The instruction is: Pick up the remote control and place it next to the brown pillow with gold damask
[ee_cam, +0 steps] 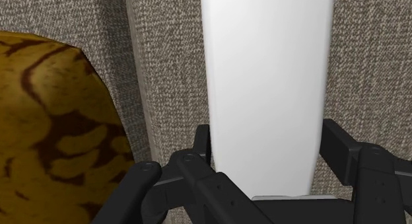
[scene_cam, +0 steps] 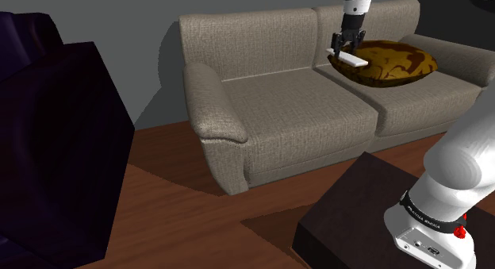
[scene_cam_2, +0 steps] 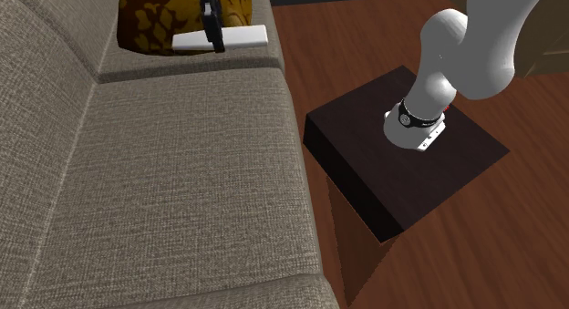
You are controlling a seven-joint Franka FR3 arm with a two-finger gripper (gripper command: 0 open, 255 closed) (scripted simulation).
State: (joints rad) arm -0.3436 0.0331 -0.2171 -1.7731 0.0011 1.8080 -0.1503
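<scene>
The remote control [scene_cam: 349, 60] is a plain white flat bar, held above the beige sofa's seat close to the brown pillow with gold pattern [scene_cam: 394, 63]. My black gripper [scene_cam: 344, 48] is shut on the remote control, clasping it across its width. From the second exterior view the remote control [scene_cam_2: 237, 37] hangs level in the gripper [scene_cam_2: 214, 34], just in front of the pillow [scene_cam_2: 155, 20]. Through the wrist camera the fingers [ee_cam: 201, 147] press both long sides of the remote control [ee_cam: 267, 84], with the pillow [ee_cam: 56, 130] beside it over the sofa fabric.
The beige sofa [scene_cam: 270, 101] has a wide armrest [scene_cam: 222, 117] toward the shoulder view's left. A dark box stand [scene_cam_2: 401, 161] carries the arm on the wooden floor [scene_cam: 182, 220]. A large dark purple block [scene_cam: 55, 148] fills the shoulder view's left.
</scene>
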